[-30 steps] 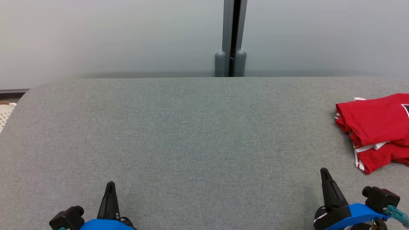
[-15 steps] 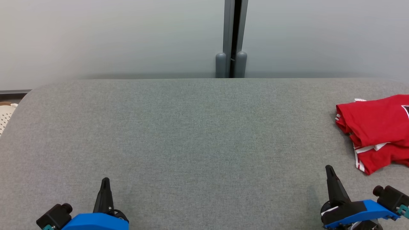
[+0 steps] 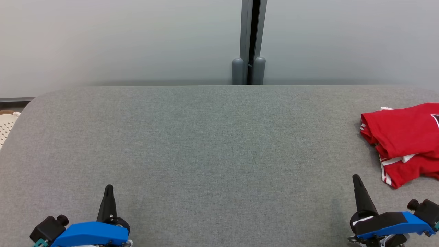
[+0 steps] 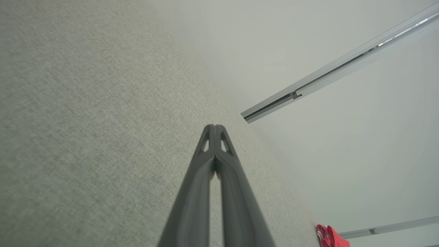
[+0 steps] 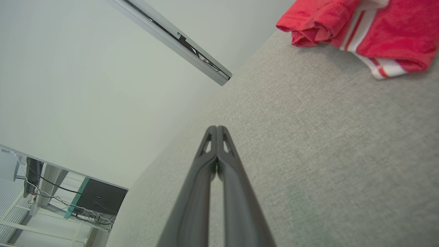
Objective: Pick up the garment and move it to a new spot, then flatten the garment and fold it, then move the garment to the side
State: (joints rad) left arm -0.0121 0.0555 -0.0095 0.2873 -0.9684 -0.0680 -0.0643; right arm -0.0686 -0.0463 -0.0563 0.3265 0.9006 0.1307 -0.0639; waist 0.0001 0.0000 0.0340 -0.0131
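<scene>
Folded red garment (image 3: 401, 137) sits at the bench's (image 3: 219, 144) right edge, set aside, so the job looks done. Left tool (image 3: 109, 188) and right tool (image 3: 356, 177), both pressed together and empty, rest clear of it.

**Woven cloth, knit cloth, matt plastic**

The worktop (image 3: 219, 144) is covered in grey woven cloth, matt and finely grained. The red shirt (image 3: 401, 132) at its right edge is soft matt knit with white striped trim. The left gripper (image 3: 109, 188) and right gripper (image 3: 356, 177) have matt dark plastic fingers and smooth blue plastic housings with a faint sheen. The partition panels (image 3: 120, 41) look smooth and matt. The grey post (image 3: 245, 34) between them looks like painted metal.
</scene>
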